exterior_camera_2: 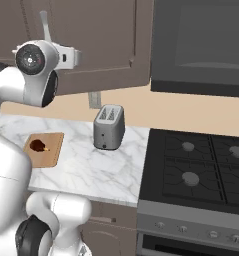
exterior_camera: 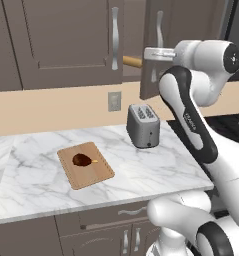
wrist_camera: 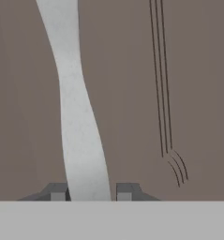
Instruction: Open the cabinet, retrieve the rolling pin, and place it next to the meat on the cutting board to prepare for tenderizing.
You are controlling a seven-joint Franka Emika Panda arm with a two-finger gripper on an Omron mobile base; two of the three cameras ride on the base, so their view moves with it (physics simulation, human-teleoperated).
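Kitchen wall of dark cabinet (exterior_camera: 66, 45) doors over a marble counter (exterior_camera: 156, 160). Fingers (wrist_camera: 90, 191) clenched on the right door's curved silver handle (wrist_camera: 76, 117), its long axis running upright between the tips; door (exterior_camera: 153, 50) swung partly out, rolling pin (exterior_camera: 132, 62) end showing on the shelf in the gap just left of the hand. Below and well apart, meat (exterior_camera: 82, 160) lying on the board (exterior_camera: 93, 174), toaster (exterior_camera: 143, 126) beside.

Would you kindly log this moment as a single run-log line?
stage: opening cabinet | claw: shut on right door handle | right door: partly open | rolling pin: on inner shelf | meat: on cutting board
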